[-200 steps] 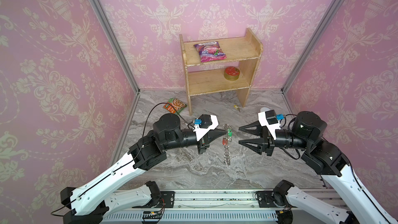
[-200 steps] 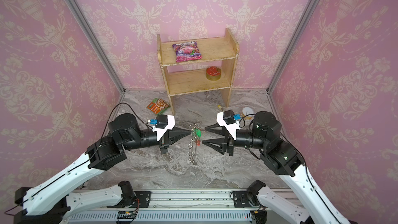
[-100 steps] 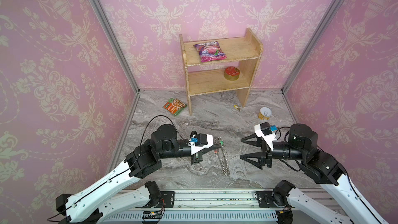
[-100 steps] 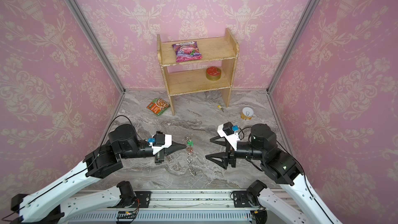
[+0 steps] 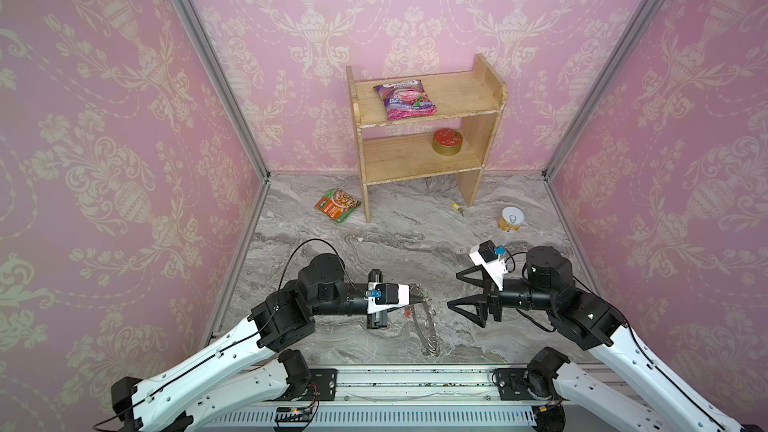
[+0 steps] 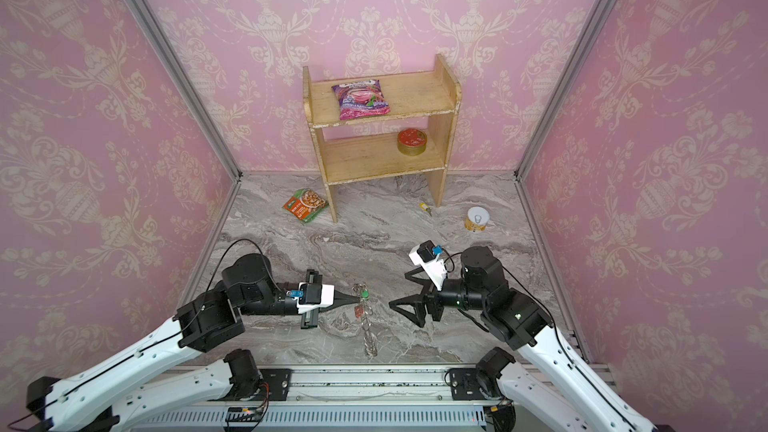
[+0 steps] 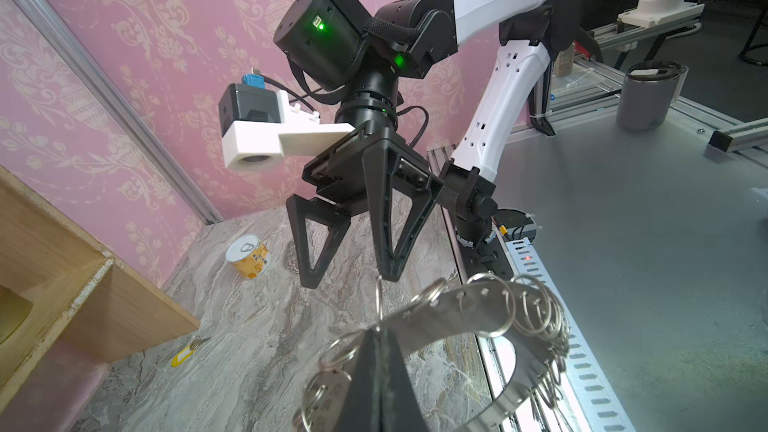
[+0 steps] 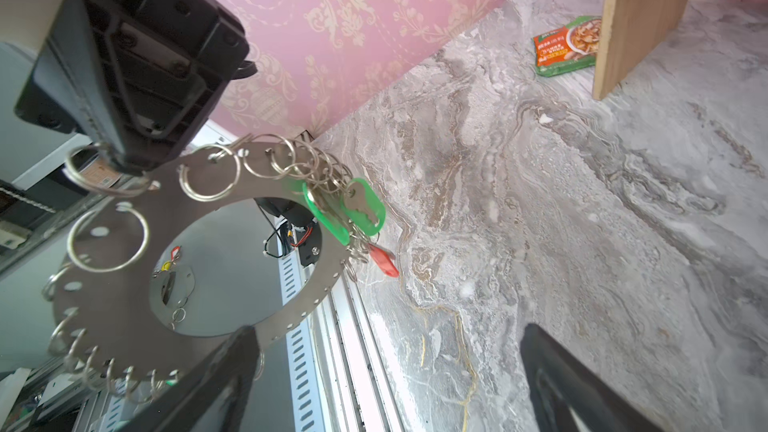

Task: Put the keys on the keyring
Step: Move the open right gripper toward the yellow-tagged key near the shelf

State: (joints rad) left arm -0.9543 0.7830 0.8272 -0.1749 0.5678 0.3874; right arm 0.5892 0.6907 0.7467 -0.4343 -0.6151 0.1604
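Well, the left tool [image 6: 353, 299] pinches the keyring [image 8: 116, 317], far from the shelf [image 5: 469, 184]. The green key [image 8: 361, 209] and red key [image 8: 384, 261] hang on it. The yellow key [image 5: 456, 206] waits beside the shelf. The right tool [image 5: 453, 290] is wide open, empty.

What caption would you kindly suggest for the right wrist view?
Left pincer grips the keyring; green key tags and a red key tag hang from it.

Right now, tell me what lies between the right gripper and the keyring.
Nothing: in both top views only bare marble tabletop shows between the right gripper and the keyring.
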